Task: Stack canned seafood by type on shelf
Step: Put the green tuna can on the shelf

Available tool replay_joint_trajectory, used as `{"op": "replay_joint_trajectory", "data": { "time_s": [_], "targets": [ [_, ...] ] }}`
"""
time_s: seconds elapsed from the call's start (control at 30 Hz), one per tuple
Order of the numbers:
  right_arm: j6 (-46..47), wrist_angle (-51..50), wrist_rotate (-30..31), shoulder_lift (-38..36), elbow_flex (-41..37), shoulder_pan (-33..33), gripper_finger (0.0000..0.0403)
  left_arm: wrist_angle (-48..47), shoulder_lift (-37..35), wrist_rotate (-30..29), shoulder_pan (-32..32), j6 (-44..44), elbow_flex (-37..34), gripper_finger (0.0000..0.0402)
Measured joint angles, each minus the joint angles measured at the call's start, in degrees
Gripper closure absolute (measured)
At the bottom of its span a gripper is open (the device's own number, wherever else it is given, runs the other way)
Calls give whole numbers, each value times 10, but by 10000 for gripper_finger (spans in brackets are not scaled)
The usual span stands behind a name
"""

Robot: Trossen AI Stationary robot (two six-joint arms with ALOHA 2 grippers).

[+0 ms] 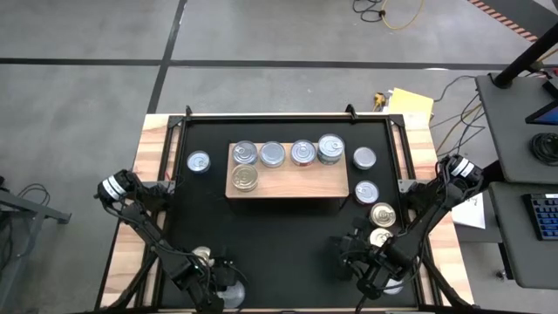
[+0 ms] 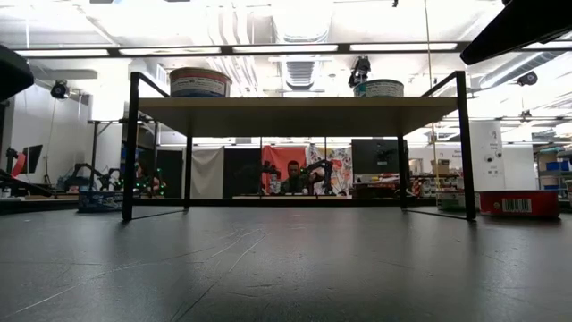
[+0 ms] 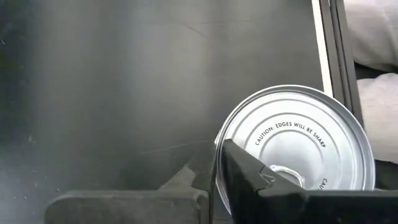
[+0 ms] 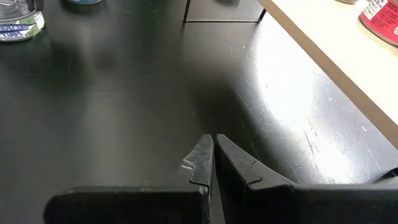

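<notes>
Silver-lidded can (image 3: pixel 298 143) beside left gripper (image 3: pixel 217 186)

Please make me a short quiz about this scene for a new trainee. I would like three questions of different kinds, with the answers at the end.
1. Count: seen from above, how many tops of short round metal tins show on the light-wood rectangular shelf board?
2. Choose one: the gold-lidded round metal tin on that board stands
A) at the end on the left arm's side
B) at the end on the right arm's side
C) in the middle
3. True or false: the dark two-finger right gripper is holding a tin.

Key: 1) five; 2) A; 3) false, because its fingers are shut together over the bare black mat.
</notes>
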Motion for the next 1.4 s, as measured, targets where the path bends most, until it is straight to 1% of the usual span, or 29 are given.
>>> {"op": "replay_joint_trajectory", "data": {
  "time_s": [0.07,0.2,0.33,0.43,0.57,0.77,0.87,1.0,1.07,1.13,1.2,1.3,1.4],
  "targets": [
    [0,0,0,0,0,0,394,-1,1,-19,1,14,-1,400],
    [-1,0,0,0,0,0,394,-18,2,-77,10,41,-2,401],
    [-1,0,0,0,0,0,394,-34,2,-111,33,68,-3,401],
    [0,0,0,0,0,-1,394,-31,3,-135,56,105,-3,401],
    [6,1,14,0,0,-1,394,-14,3,-140,93,174,-3,401],
    [15,1,26,0,0,-1,394,42,3,-149,141,278,-3,401],
    [17,2,26,0,0,-1,394,68,2,-149,155,307,-2,401],
    [22,3,26,0,0,-1,394,69,-10,-148,155,315,-1,401],
    [28,3,26,0,0,-1,394,67,-24,-140,149,308,-1,401],
    [35,3,26,0,0,-1,394,65,-40,-118,140,293,0,401],
    [36,4,26,0,0,-1,394,56,-57,-68,133,267,0,401],
    [36,13,26,0,0,-4,394,39,-77,22,122,203,0,401],
    [33,32,22,0,-2,-15,394,15,-83,81,107,140,0,401]
  ]
}}
